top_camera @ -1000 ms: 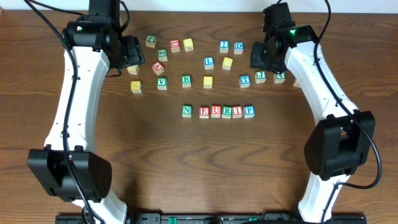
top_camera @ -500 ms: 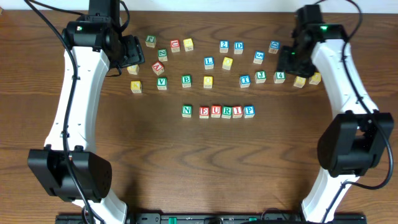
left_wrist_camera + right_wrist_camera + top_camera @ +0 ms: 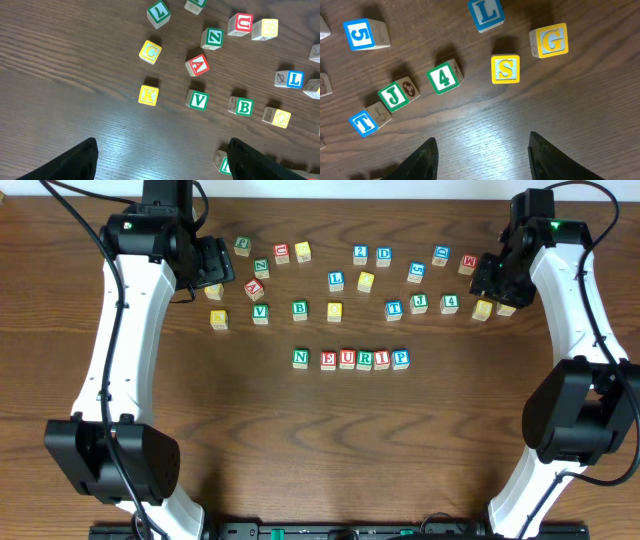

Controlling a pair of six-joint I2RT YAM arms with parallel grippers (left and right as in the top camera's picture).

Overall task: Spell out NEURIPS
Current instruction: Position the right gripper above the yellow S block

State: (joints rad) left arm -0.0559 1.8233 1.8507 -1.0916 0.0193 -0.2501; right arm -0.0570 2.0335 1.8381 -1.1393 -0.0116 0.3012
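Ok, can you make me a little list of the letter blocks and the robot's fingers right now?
letter row: reads NEURIP, no S at the end yet
S block: yellow, lying loose between the 4 block and the G block, touching neither
left fingers: open, holding nothing
right fingers: open, holding nothing, S block just ahead of them in the wrist view

Mid table, cube row (image 3: 346, 359) reads N-E-U-R-I-P. Far left cubes: C (image 3: 150, 51), A (image 3: 198, 65), K (image 3: 148, 94), V (image 3: 198, 100), B (image 3: 244, 107). Far right cubes: 5 (image 3: 358, 34), L (image 3: 486, 12), 4 (image 3: 441, 78), J (image 3: 394, 97), T (image 3: 362, 124), S (image 3: 505, 69), G (image 3: 552, 40). Far mid: 2 (image 3: 360, 253), D (image 3: 384, 255).
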